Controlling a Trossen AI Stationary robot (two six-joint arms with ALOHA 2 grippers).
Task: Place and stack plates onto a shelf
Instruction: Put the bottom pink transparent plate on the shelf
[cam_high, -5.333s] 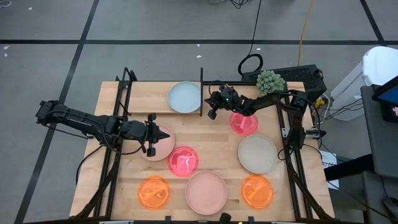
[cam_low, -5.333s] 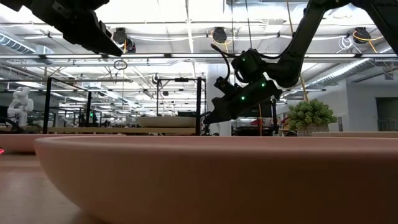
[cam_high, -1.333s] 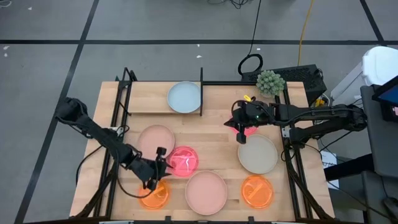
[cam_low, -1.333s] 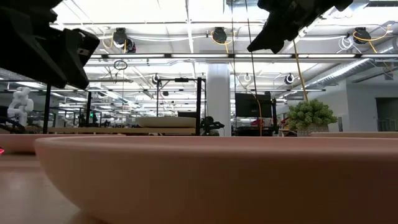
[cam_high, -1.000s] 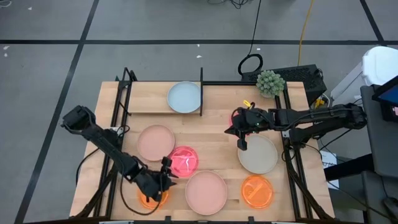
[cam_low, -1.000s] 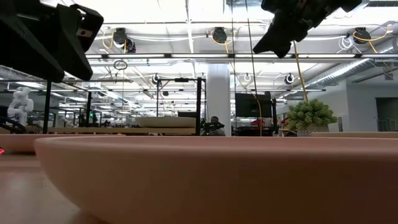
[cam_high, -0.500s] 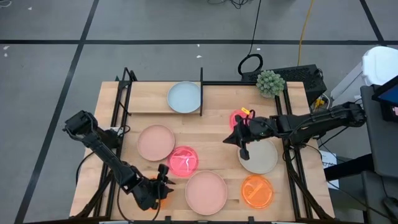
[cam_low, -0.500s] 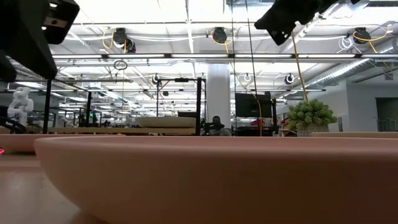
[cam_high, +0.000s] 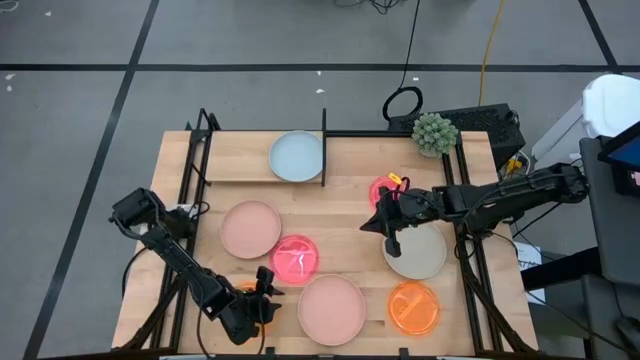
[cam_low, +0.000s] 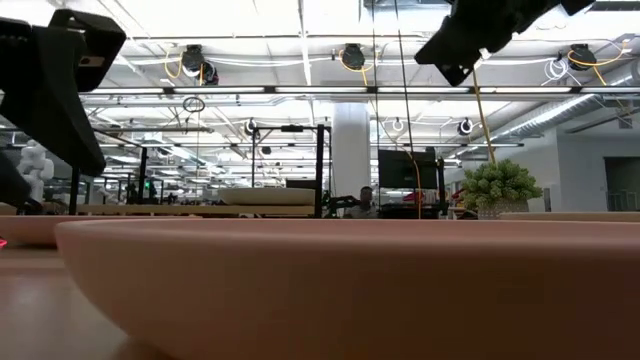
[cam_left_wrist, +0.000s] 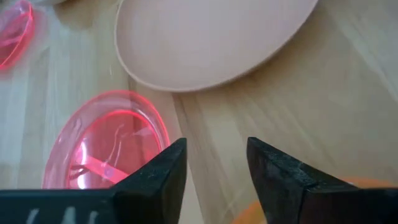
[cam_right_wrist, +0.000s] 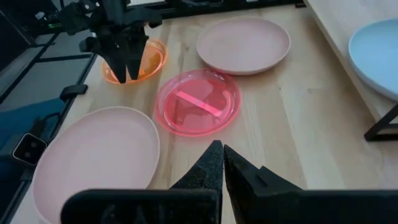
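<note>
Left gripper (cam_high: 262, 297) now lower, over orange plate (cam_high: 243, 300) edge.

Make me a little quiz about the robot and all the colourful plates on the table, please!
1. True or false: the light-blue plate lies on the shelf.
2. Which plate is the left pincer above? A) the beige plate B) an orange plate C) the light-blue plate
3. Fill in: the right pincer has its fingers ____.

Key
1. True. It is the only plate on the plank.
2. B. The left pincer hangs open over the orange plate at the table's near left corner, and holds nothing.
3. Shut. They are pressed together, empty, above the table near the beige plate.
</note>
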